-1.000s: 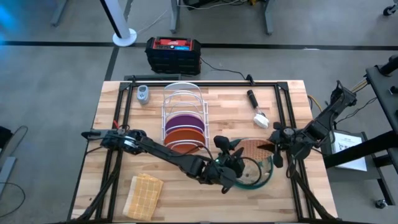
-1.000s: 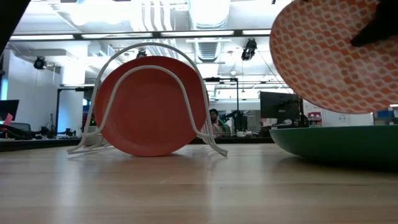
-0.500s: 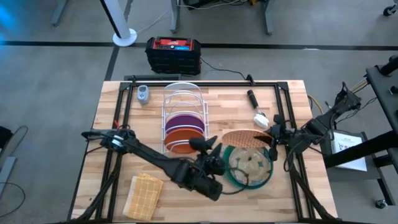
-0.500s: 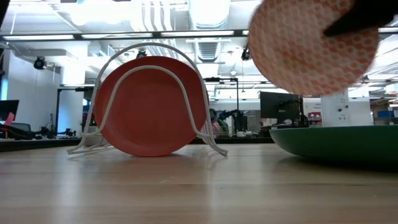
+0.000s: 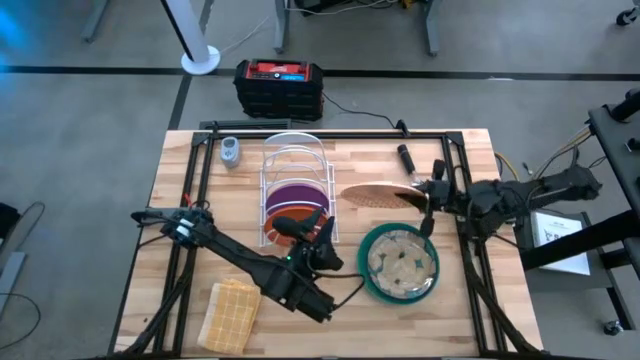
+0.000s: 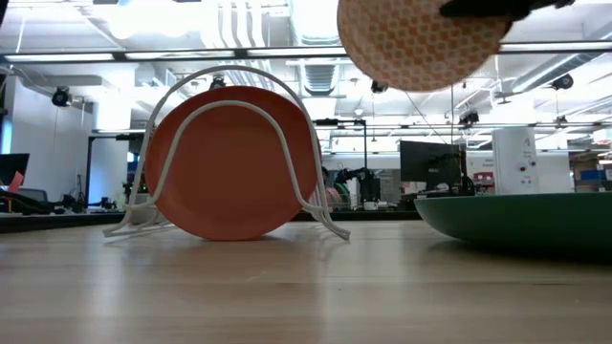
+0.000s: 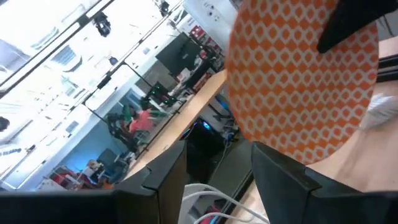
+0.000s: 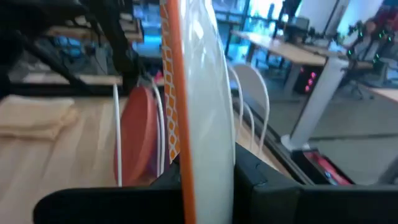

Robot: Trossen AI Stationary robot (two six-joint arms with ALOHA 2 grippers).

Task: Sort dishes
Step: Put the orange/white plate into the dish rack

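One orange-patterned plate (image 5: 378, 194) hung edge-on above the table, clamped at its rim by the right gripper (image 5: 428, 196), just right of the white wire rack (image 5: 296, 190), right arm stretched leftward, left gripper (image 5: 322, 232) empty, fingers apart, beside the teal-green plate (image 5: 374, 284).

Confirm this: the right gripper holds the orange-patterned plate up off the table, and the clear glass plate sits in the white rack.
Not quite. The right gripper does hold the orange-patterned plate up off the table, but the clear glass plate lies in the teal-green plate, not in the white rack. The high view shows it.
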